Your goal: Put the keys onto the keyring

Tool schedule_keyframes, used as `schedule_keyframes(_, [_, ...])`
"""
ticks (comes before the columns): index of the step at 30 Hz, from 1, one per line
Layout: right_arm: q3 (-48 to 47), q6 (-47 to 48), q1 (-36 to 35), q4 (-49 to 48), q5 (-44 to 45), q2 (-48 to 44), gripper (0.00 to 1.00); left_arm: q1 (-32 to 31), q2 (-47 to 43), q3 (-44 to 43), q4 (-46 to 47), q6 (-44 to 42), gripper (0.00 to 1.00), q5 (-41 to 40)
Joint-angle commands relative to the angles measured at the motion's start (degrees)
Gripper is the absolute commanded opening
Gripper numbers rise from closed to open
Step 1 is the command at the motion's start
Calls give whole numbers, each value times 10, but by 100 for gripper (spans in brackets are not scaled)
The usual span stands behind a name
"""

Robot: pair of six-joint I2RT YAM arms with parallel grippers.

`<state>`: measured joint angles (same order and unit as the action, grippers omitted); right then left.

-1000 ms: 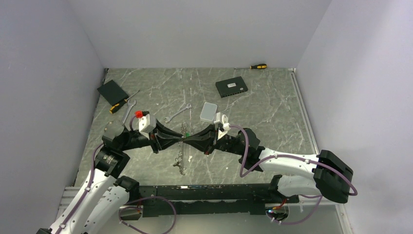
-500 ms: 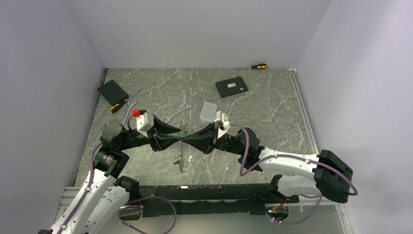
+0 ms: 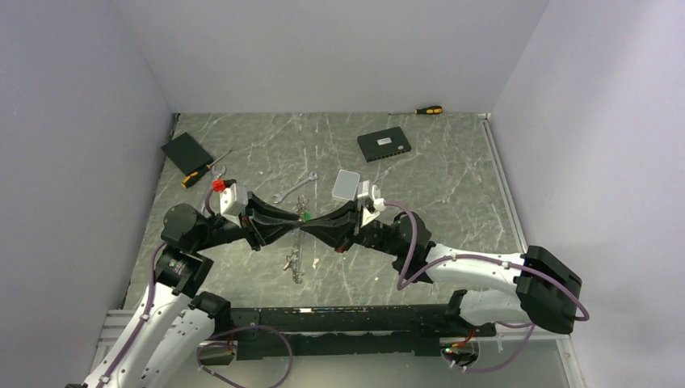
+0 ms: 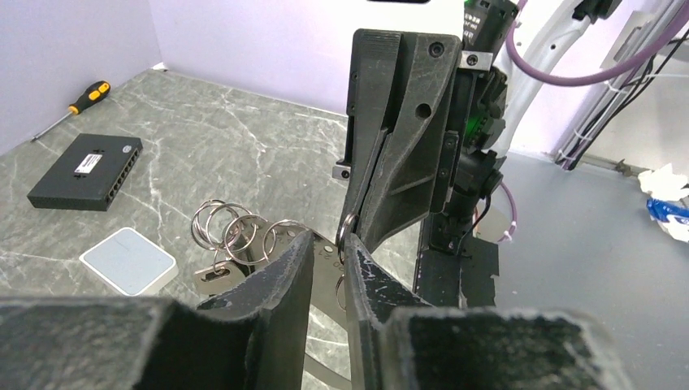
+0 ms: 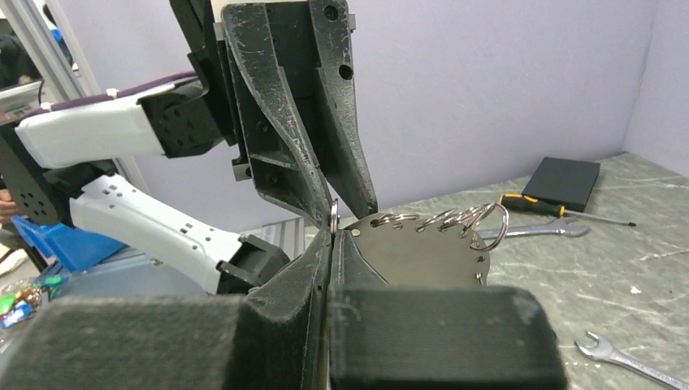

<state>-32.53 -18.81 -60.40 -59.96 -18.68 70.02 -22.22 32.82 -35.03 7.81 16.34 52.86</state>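
My two grippers meet tip to tip above the table's middle. The keyring (image 5: 414, 256) is a flat silvery plate with rim holes strung with several split rings (image 4: 231, 231). My right gripper (image 5: 331, 236) is shut on one small ring (image 5: 334, 213) at the plate's edge. My left gripper (image 4: 329, 240) faces it with its jaws a little apart. They straddle that edge, and the pinched ring (image 4: 348, 227) lies against one finger. A silver key (image 4: 213, 275) hangs from the rings. In the top view, keys (image 3: 292, 263) dangle below the meeting grippers (image 3: 301, 224).
A white box (image 3: 346, 185) sits just behind the right gripper. A wrench (image 3: 294, 187), a black box (image 3: 384, 145), a black pad (image 3: 187, 149) and two yellow-handled screwdrivers (image 3: 202, 171) (image 3: 429, 110) lie farther back. Grey walls close in three sides.
Both gripper tips and the keyring have shifted slightly toward the back. The left wrist drew back to the left. The left jaws look wider in the middle frame than now.
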Motion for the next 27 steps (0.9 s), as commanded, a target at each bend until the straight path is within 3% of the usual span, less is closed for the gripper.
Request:
schedule_keyframes(1, [-35,-4,3,-85,39,15,0,-6,0,4,47,61,25,34])
schedule_keyframes(4, [-36,-9,5,-108,44,27,0,-5,4,4,65,77,18,35])
schedule_keyframes(7, [-40,-21,7,-140,42,42,0,-5,9,4,89,88,0,45])
schedule_keyframes(15, [-55,-46,9,-205,22,85,0,-4,19,7,135,106,0,59])
schedule_keyframes(19, [-54,-49,10,-202,9,87,0,-4,18,-9,85,66,0,64])
schedule_keyframes(23, [-50,-34,11,-134,-3,65,25,-4,15,-43,-41,-9,0,18])
schedule_keyframes(27, [-38,0,11,-61,-13,34,35,-4,36,-74,-122,-60,0,14])
